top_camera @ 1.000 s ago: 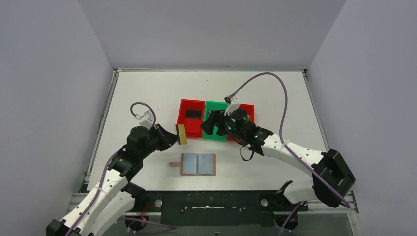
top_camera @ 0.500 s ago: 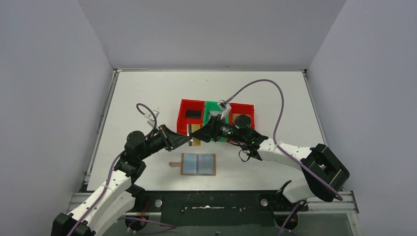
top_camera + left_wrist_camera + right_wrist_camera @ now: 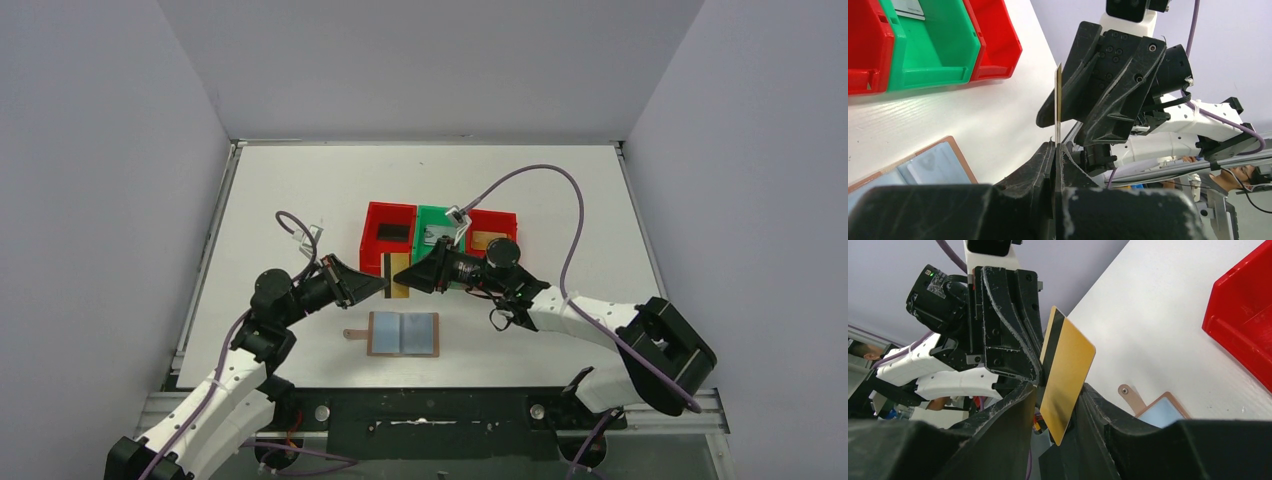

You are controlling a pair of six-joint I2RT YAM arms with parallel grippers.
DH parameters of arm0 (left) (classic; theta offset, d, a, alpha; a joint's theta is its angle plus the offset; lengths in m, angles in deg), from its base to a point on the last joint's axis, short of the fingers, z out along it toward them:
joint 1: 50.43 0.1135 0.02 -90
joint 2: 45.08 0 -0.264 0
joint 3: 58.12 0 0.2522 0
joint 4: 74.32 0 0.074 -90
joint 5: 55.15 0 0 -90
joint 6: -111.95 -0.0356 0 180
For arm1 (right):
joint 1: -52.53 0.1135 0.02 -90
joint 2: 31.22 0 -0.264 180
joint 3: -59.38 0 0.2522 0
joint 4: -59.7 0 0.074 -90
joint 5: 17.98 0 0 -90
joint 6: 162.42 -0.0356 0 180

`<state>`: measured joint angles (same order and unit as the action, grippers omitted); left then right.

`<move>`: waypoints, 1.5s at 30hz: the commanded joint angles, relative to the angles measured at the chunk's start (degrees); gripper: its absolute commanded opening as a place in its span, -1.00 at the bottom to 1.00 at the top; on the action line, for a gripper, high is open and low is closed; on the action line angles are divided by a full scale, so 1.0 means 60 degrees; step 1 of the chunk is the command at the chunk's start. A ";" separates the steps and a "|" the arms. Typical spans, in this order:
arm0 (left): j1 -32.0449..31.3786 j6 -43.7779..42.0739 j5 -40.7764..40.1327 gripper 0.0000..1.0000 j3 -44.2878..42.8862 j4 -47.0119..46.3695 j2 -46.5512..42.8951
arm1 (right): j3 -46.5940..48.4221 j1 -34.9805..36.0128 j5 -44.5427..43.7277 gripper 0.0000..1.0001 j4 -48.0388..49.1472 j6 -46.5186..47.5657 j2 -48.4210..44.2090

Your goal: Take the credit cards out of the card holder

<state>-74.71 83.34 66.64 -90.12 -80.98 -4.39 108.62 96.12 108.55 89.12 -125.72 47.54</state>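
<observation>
Right hand (image 3: 412,279) now around one card (image 3: 1065,375)

**Both grippers meeting nose to nose at centre frame**

The left arm (image 3: 235,360) is extending from the lower left, pointing the left gripper (image 3: 380,284) rightward with its jaws clamping the edge of a gold card (image 3: 397,276). The right arm (image 3: 585,322) is extending from the lower right. The right gripper (image 3: 413,278) is facing leftward, fingers straddling the same card; firm contact is not determinable.
</observation>
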 commanded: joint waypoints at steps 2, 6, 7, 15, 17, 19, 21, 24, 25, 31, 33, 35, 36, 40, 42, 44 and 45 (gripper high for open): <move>0.0046 0.0110 0.0173 -1.00 0.0071 -0.0748 -0.0127 | -0.0165 0.0011 0.0155 -0.34 0.0763 0.0051 -0.0741; 0.0046 0.0172 0.0231 -1.00 0.0167 -0.0886 -0.0105 | -0.0138 0.0014 0.0276 -0.58 0.0765 0.0080 -0.0818; 0.0050 0.0181 0.0249 -1.00 0.0181 -0.0880 -0.0109 | -0.0155 0.0011 0.0268 -0.64 0.0766 0.0083 -0.0833; 0.0061 -0.0256 -0.0276 -0.13 -0.0096 0.0293 -0.0206 | -0.0055 -0.0015 0.0212 -0.99 0.0181 0.0450 -0.1173; 0.0061 -0.0552 -0.0556 0.12 -0.0277 0.0913 -0.0326 | 0.0068 -0.0036 -0.0088 -1.00 -0.0585 0.0915 -0.1431; 0.0061 -0.0932 -0.1007 0.31 -0.0594 0.1824 -0.0451 | 0.0303 -0.0070 -0.0654 -1.00 -0.1909 0.1591 -0.1747; 0.0075 -0.1539 -0.1416 0.36 -0.1062 0.2877 -0.0533 | 0.0680 -0.0087 -0.1503 -1.00 -0.3529 0.2388 -0.2062; 0.0076 -0.2757 -0.2238 0.39 -0.1971 0.4653 -0.0633 | 0.1359 -0.0095 -0.3361 -1.00 -0.6026 0.3813 -0.2439; 0.0076 -0.3148 -0.2605 0.42 -0.2316 0.5267 -0.0642 | 0.1585 -0.0089 -0.4219 -1.00 -0.6840 0.4192 -0.2533; 0.0076 -0.5019 -0.4683 0.72 -0.3983 0.7651 -0.0738 | 0.2372 -0.0103 -0.8085 -1.00 -0.9245 0.7068 -0.2729; 0.0076 -0.5457 -0.5247 0.76 -0.4312 0.7984 -0.0816 | 0.2510 -0.0103 -0.8826 -1.00 -0.9399 0.8018 -0.2658; 0.0076 -0.5869 -0.5610 0.78 -0.4471 0.8207 -0.0932 | 0.2615 -0.0103 -0.9295 -1.00 -0.9460 0.8807 -0.2481; 0.0076 -0.6036 -0.5748 0.78 -0.4469 0.8254 -0.0991 | 0.2656 -0.0112 -0.9388 -1.00 -0.9472 0.9269 -0.2379; 0.0076 -0.6282 -0.6165 0.79 -0.4018 0.8004 -0.1360 | 0.2962 -0.0107 -0.9831 -1.00 -0.9735 1.1064 -0.1613; 0.0075 -0.6220 -0.6313 0.80 -0.3568 0.7801 -0.1563 | 0.3210 -0.0138 -0.9852 -1.00 -0.9993 1.1729 -0.1191; 0.0076 -0.6284 -0.6292 0.80 -0.3280 0.7535 -0.1710 | 0.3365 -0.0172 -0.9513 -1.00 -1.0199 1.2520 -0.0811; 0.0076 -0.6334 -0.6340 0.81 -0.3300 0.7564 -0.1725 | 0.3436 -0.0179 -0.9558 -1.00 -1.0254 1.2835 -0.0638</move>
<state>-74.60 48.24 31.27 -111.32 -33.66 -13.55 125.69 95.55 53.85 29.93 -61.86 40.83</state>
